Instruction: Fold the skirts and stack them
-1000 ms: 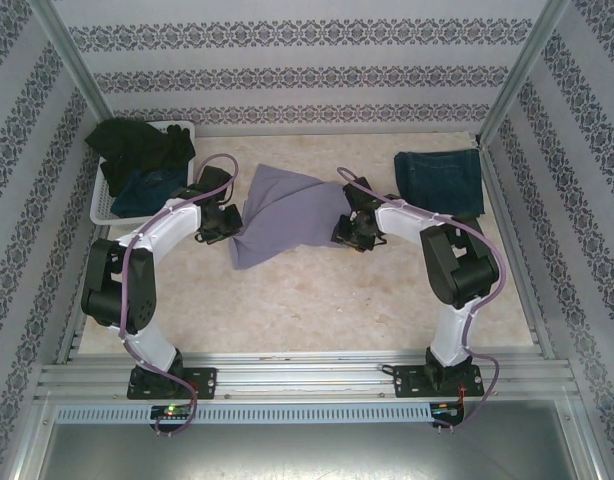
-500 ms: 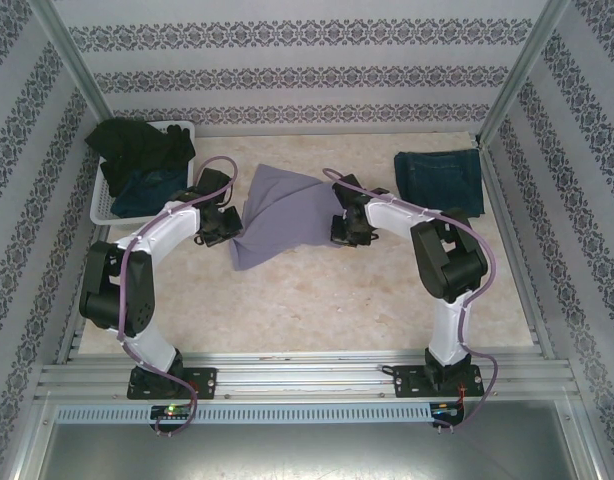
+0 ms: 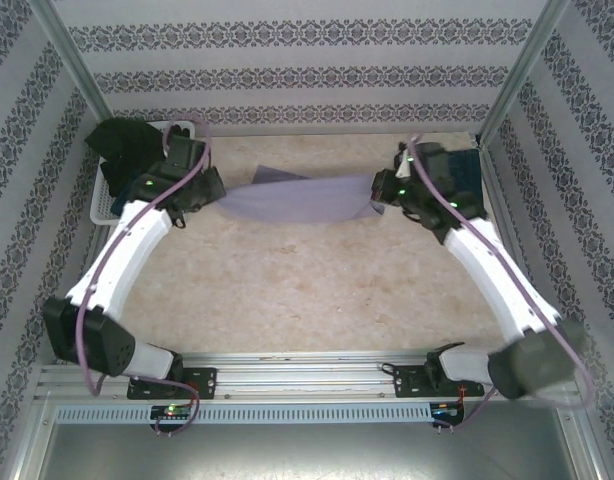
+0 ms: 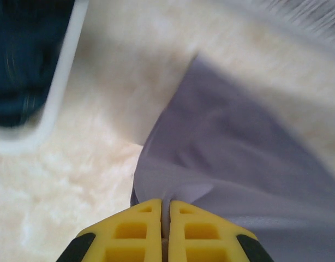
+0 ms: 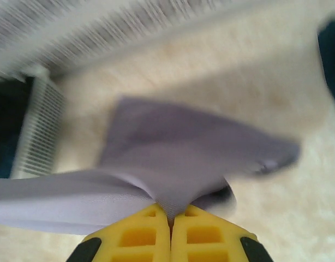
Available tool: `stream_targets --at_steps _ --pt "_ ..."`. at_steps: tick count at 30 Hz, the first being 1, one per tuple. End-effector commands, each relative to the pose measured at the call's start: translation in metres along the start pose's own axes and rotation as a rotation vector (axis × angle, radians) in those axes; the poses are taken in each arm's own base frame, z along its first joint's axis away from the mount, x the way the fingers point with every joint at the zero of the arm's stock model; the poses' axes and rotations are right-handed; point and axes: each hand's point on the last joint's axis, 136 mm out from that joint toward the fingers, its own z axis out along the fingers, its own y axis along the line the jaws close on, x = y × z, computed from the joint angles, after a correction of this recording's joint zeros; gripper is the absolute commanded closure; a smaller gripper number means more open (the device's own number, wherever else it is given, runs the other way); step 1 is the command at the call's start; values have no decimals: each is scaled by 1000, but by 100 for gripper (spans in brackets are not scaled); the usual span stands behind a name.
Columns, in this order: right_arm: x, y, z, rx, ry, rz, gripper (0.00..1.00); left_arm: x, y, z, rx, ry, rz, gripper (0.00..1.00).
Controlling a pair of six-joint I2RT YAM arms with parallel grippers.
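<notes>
The pale lavender-grey skirt (image 3: 297, 200) hangs stretched out in a wide band above the back of the table. My left gripper (image 3: 215, 196) is shut on its left end, and the yellow fingertips (image 4: 151, 218) pinch a fold of the cloth (image 4: 227, 147). At the right end my right gripper (image 3: 377, 194) is shut on the skirt (image 5: 178, 147), the fabric bunching between its fingertips (image 5: 192, 224). A folded dark blue denim skirt (image 3: 469, 165) lies at the back right, partly behind the right arm. A black skirt (image 3: 127, 140) and another denim one (image 3: 120, 188) sit in the basket.
The white lattice basket (image 3: 100, 208) stands at the back left, close beside the left wrist; its rim (image 4: 55, 93) is just left of the cloth. Patterned walls and metal posts close in the back and both sides. Bare table lies in front of the skirt.
The right gripper has closed on the skirt's right edge. Both arms have risen and swung outward and back, pulling the skirt from lying loosely spread on the table into a taut band.
</notes>
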Motion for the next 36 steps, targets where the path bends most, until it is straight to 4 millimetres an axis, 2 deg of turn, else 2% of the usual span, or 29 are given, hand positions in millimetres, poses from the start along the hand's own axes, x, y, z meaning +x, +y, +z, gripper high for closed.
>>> stream_targets --at_steps 1,4,6,9,14,16,19,22,24,26,30,33,35,36 --pt "-49 11 -36 -15 -158 -70 100 -44 10 -53 -63 -157 65 100" --pt "-83 34 -50 -80 -244 -116 100 -79 -15 -74 17 -251 89 100" --pt "-103 43 -46 -117 -300 -132 100 -100 -29 -77 45 -295 110 100" --pt "-130 47 -27 -141 -344 -132 100 -134 -46 -66 47 -369 139 100" --pt "-172 55 35 -192 -344 -102 100 -199 -73 -42 33 -537 183 100" --pt "-185 62 53 -224 -341 -90 100 -225 -82 -42 17 -613 206 100" --pt "-203 77 57 -272 -348 -98 100 -257 -92 -52 20 -692 233 100" --pt "-208 84 51 -289 -354 -122 100 -268 -103 -68 48 -733 271 100" --pt "-203 83 46 -289 -349 -136 100 -263 -104 -75 68 -719 287 100" --pt "-191 77 45 -278 -329 -143 100 -250 -100 -75 68 -664 300 100" --pt "-144 57 56 -287 -248 -129 100 -205 -82 -54 55 -523 322 100" --pt "-85 29 78 -276 -130 -86 100 -156 -53 -31 24 -446 301 100" --pt "-37 7 87 -263 -30 -52 100 -110 -21 -13 -23 -380 249 100" --pt "-9 -5 90 -248 31 -34 100 -80 -2 -4 -45 -334 216 100"
